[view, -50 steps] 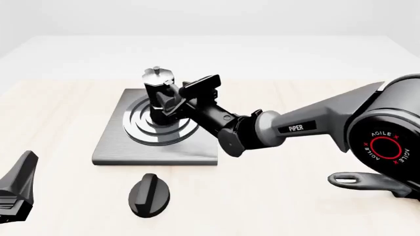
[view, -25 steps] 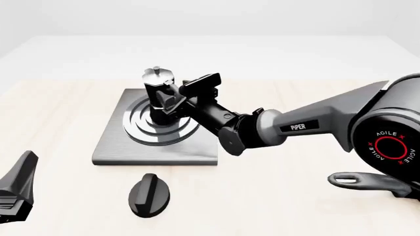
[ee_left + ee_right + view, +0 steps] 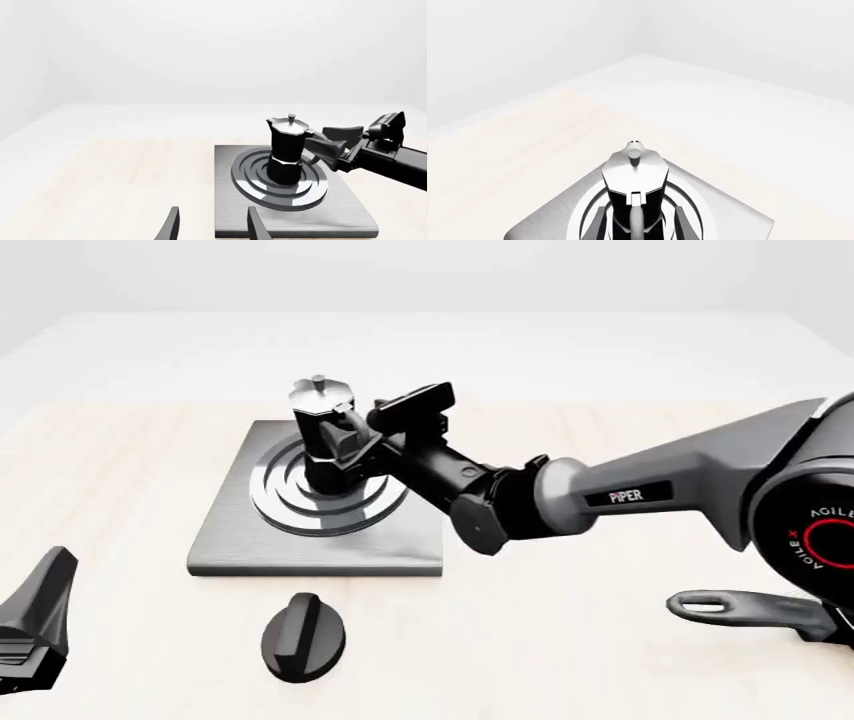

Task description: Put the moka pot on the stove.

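Note:
The moka pot (image 3: 324,440) stands upright on the ring burner of the stove (image 3: 240,530), its silver lid and knob on top. My right gripper (image 3: 352,454) is open at the pot's handle side, one finger on each side of the handle, not clamping it. The right wrist view shows the pot (image 3: 635,185) close between the spread fingers (image 3: 598,225) above the stove (image 3: 727,210). The left wrist view shows the pot (image 3: 287,150), the stove (image 3: 347,210) and the right gripper (image 3: 323,141). My left gripper (image 3: 34,625) is open and empty at the near left, also in its own view (image 3: 212,227).
A flat black oval knob (image 3: 303,636) lies on the table in front of the stove. A dark long handle of a pan (image 3: 747,610) shows at the near right under the right arm.
The right arm has shifted slightly, but its gripper has stayed at the pot's handle. The pot stays standing on the burner. The left gripper has not moved.

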Controlling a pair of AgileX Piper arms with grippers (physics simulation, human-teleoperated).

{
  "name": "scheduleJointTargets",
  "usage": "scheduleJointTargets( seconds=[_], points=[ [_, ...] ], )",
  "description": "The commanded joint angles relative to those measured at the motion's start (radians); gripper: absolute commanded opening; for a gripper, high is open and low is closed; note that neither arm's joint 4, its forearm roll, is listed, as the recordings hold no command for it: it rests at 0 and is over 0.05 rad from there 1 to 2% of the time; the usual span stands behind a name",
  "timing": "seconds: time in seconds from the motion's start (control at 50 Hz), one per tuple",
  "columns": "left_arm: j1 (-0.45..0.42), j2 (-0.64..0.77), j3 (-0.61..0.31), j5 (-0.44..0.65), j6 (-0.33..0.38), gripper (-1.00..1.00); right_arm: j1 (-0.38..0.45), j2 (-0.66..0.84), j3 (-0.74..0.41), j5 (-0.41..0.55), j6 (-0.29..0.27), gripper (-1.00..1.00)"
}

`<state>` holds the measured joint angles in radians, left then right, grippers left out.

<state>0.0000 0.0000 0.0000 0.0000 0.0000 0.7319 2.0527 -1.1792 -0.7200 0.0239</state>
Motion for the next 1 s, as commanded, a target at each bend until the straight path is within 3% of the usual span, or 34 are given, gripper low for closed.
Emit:
scheduleJointTargets(
  seconds=[0.02, 1.0],
  points=[
    [0.0, 0.0, 0.0, 0.0, 0.0, 1.0, 0.001, -0.024, 0.024, 0.003, -0.006, 1.0],
    [0.0, 0.0, 0.0, 0.0, 0.0, 1.0, -0.015, -0.135, 0.189, -0.055, -0.006, 1.0]
  ],
)
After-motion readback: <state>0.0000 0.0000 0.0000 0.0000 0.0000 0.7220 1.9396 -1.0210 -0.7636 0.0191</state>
